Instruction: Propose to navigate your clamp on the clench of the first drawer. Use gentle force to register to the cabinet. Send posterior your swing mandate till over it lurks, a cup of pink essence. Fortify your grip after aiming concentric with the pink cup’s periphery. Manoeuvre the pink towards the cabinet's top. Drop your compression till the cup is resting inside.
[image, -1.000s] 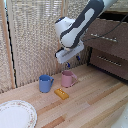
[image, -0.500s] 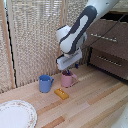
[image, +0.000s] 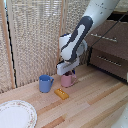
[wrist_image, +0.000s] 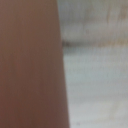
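I see the arm (image: 82, 37) reaching down from the upper right of the exterior view, with the pincer (image: 68, 71) lowered right onto the pink cup (image: 67, 80). The cup stands upright on the desk (image: 95, 102), near the middle of the scene, close to the reed screen (image: 35, 35) behind it. The pincer's body covers the cup's rim, so I cannot tell whether the fingers are clenched on it or spread around it.

Just left of the pink cup, apart from it, stands a blue mug (image: 45, 83), also upright. A small yellow block (image: 61, 93) lies on the desk nearer to me, between the two cups and a little in front of them. A white plate (image: 15, 115) with a patterned rim sits at the near left corner.

The cabinet (image: 107, 47) is at the far right, well apart from the cup; I can make out two silver handles (image: 104, 37) on its drawer fronts.

The wrist view is badly blurred: a broad brownish-pink surface (wrist_image: 27, 65) fills one side, pale wood grain the other.
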